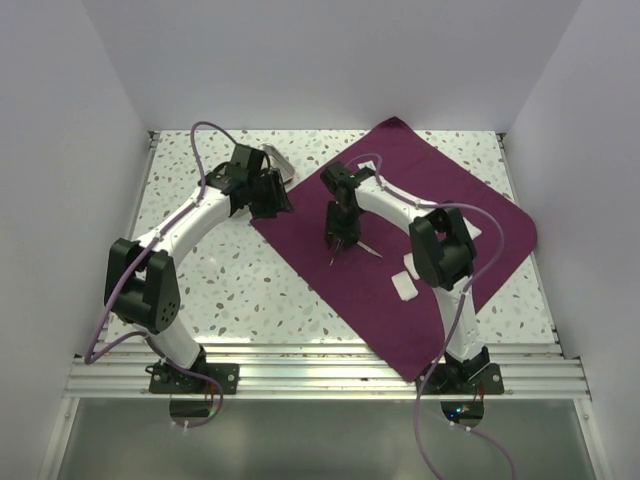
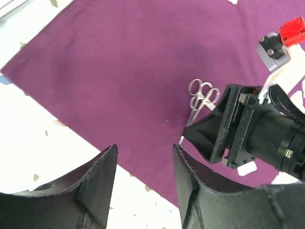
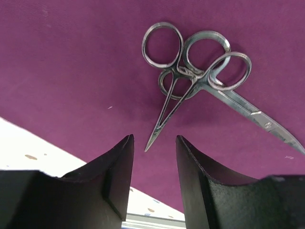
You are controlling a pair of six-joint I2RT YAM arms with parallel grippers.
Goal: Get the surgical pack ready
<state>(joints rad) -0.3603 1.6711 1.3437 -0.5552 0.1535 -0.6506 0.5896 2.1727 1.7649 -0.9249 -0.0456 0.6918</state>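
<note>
Right gripper hung parted and empty directly above the forceps tip. Forceps and scissors lay overlapped on the plum cloth ahead of it, apparently staged for wrapping. Left gripper also gaped empty.

Ahead of the right gripper, the scissors have their blade tip cut off at the frame edge, and the white bits lying behind it are too small to identify.
</note>
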